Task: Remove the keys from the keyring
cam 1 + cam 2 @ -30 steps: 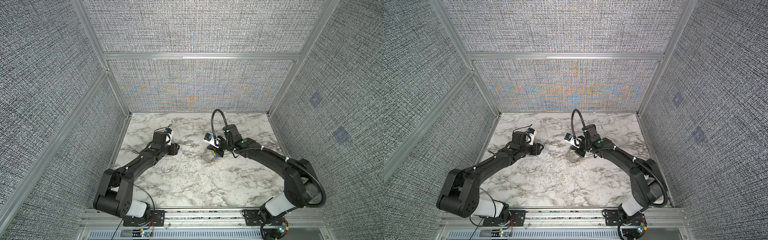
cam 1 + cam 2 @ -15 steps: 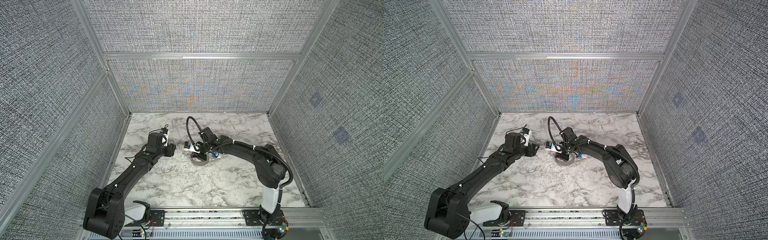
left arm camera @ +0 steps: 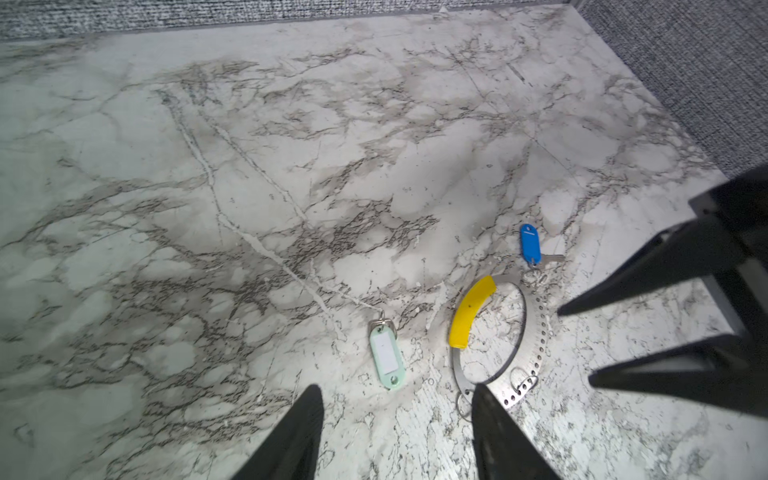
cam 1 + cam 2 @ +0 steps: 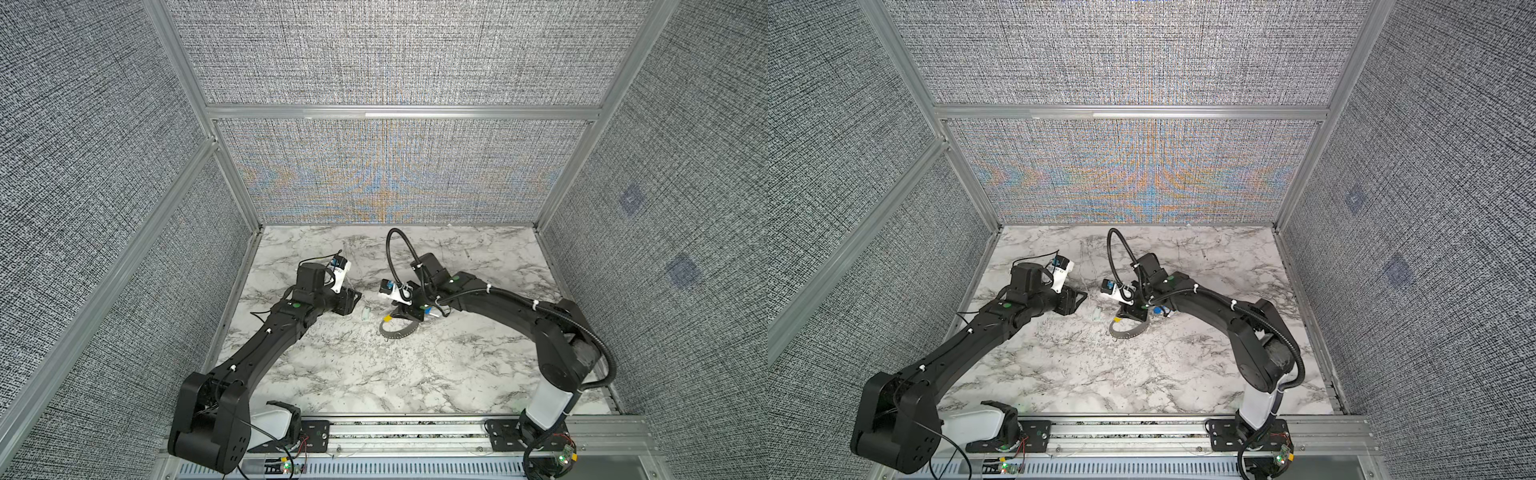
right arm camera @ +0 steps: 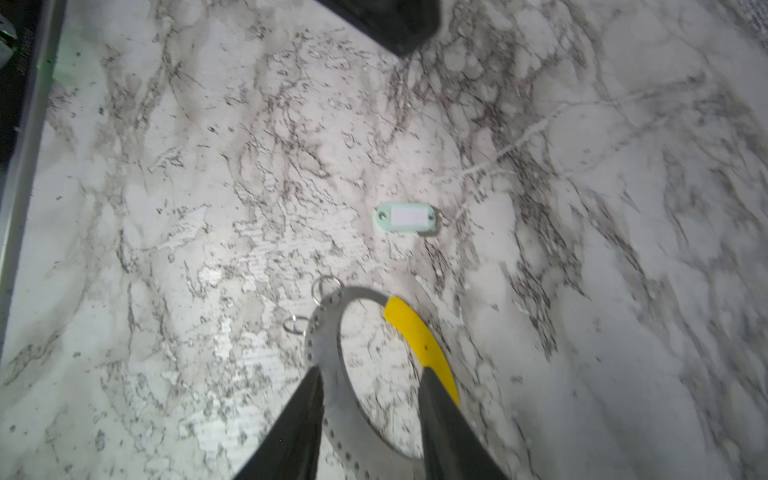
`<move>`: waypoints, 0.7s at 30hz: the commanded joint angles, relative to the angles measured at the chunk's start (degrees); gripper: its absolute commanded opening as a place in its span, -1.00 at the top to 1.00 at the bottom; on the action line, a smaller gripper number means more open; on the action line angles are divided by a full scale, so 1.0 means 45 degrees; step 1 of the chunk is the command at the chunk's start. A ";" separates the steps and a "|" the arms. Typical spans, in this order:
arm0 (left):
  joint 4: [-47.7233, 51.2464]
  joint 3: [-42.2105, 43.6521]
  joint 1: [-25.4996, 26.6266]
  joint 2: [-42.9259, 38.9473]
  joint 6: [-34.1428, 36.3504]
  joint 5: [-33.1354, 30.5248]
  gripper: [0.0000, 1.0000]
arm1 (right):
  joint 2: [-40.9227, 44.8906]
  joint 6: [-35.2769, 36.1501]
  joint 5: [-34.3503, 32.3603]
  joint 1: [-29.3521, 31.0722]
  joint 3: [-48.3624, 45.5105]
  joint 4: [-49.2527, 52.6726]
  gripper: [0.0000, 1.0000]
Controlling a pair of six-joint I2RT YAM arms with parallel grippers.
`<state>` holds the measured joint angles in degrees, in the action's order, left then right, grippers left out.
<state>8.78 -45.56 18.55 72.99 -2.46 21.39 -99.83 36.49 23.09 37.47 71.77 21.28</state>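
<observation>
Left of keyring (image 3: 536,332), pale key (image 3: 385,355) points rearward.

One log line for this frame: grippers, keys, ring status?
left gripper: open, empty | right gripper: open over keyring | pale green tag: off keyring, on table | blue key: beside keyring, attachment unclear

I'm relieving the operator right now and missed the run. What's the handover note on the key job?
Grip: left tool open and empty, by the keyring; right tool open over the keyring, gripping nothing.
Things: keyring flat on the table; green key tag lies apart from it; blue key lies just off its end, apparently free.
Done: both look off the keyring.
Left: confirm the blue key is unhooked; two small split rings sit at the rim.
</observation>
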 commanded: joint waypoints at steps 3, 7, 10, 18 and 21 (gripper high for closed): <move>-0.0918 -0.0330 0.0638 0.0730 0.1710 0.2137 -0.14 | 0.0608 0.0194 -0.0807 -0.1519 -0.0825 0.0674 0.24; 0.0508 -0.1687 0.1784 0.2335 0.3573 0.2149 -0.10 | 0.1083 0.1133 -0.1071 -0.2419 -0.1951 0.0192 0.29; 0.1117 -0.2869 0.2544 0.3781 0.4090 0.2008 -0.08 | 0.1159 0.1401 -0.1460 -0.2864 -0.2391 -0.0234 0.35; 0.1990 -0.5486 0.4151 0.7422 0.5800 0.0319 -0.08 | 0.1635 0.1481 -0.2448 -0.3052 -0.3252 -0.0635 0.30; 0.1744 -0.5895 0.4287 0.8306 0.6244 0.0093 -0.07 | 0.2351 0.1410 -0.2680 -0.3112 -0.4066 -0.1269 0.30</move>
<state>15.40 -70.81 37.60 108.18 21.61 24.53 -91.18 42.30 12.95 23.62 55.42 18.41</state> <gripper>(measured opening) 0.538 0.352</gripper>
